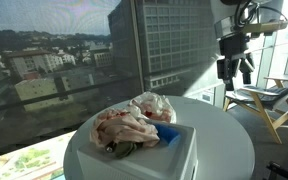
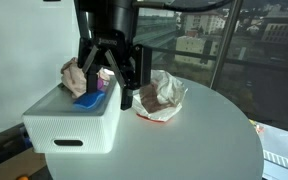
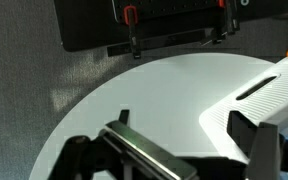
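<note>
1. Counter [image 1: 219,130]: round and white, carrying every item below.
2. White box [image 1: 174,155]: sitting at the counter's edge and showing at the right of the wrist view [image 3: 269,100].
3. Large crumpled bundle [image 1: 124,128]: lying on top of the white box.
4. Smaller crumpled bundle [image 2: 162,95]: lying on the counter just beside the box.
5. Pincer [image 1: 235,68]: you are holding it spread wide and gripping nothing. It is hovering over bare counter, apart from the box, the nearest thing.
6. Blue item [image 2: 92,98]: resting on the box top beside the large bundle.
</note>
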Controlling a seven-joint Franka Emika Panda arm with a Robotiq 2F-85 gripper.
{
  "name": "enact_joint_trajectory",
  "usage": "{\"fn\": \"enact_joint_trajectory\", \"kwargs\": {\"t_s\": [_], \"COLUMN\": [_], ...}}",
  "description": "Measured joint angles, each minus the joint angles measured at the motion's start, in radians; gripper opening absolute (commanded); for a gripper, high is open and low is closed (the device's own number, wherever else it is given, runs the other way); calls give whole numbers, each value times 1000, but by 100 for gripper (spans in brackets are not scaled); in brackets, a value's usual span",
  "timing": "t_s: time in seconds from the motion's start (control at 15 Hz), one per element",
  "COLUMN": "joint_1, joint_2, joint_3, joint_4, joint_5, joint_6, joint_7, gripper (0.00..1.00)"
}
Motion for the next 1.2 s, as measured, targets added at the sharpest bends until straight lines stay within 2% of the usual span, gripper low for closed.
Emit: {"fn": "enact_joint_trajectory", "kwargs": {"t_s": [0.4,0.87,1.2], "joint_1": [85,145,175], "joint_2": [99,351,508], "joint_3": [43,120,147], "joint_4": [66,336,520], "joint_5": [83,81,70], "joint_6": [123,133,132], "joint_7": [0,1,0], "gripper": [100,100,100]}}
